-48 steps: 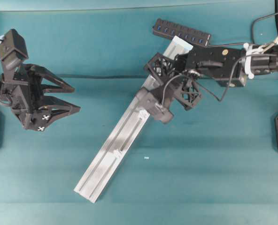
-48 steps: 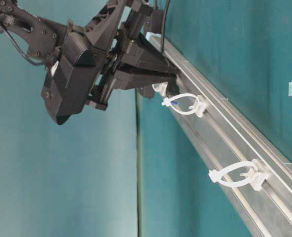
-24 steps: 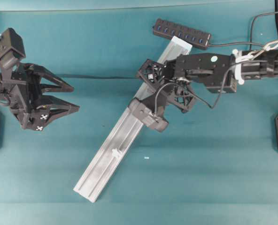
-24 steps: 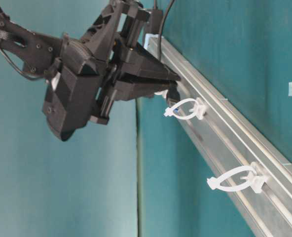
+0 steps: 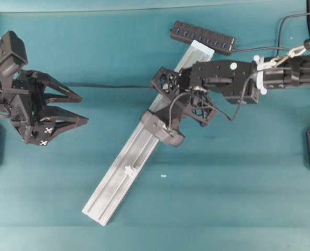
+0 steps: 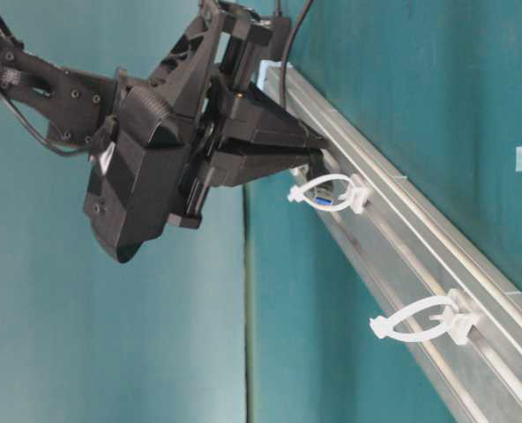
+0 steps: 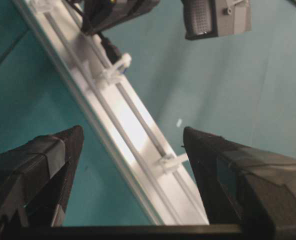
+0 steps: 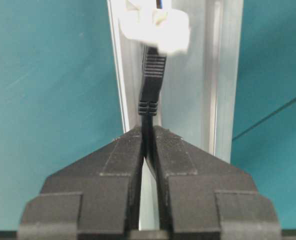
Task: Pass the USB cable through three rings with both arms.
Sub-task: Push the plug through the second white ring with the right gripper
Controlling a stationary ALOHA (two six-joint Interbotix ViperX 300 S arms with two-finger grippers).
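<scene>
The right gripper (image 5: 156,124) sits over the silver rail (image 5: 115,180) in the overhead view; the left gripper (image 5: 76,109), jaws wide, hangs well apart from it. At table level, the plug enters a white ring (image 6: 324,191) on the rail. The right wrist view shows jaws pinching the USB cable (image 8: 150,95).
</scene>
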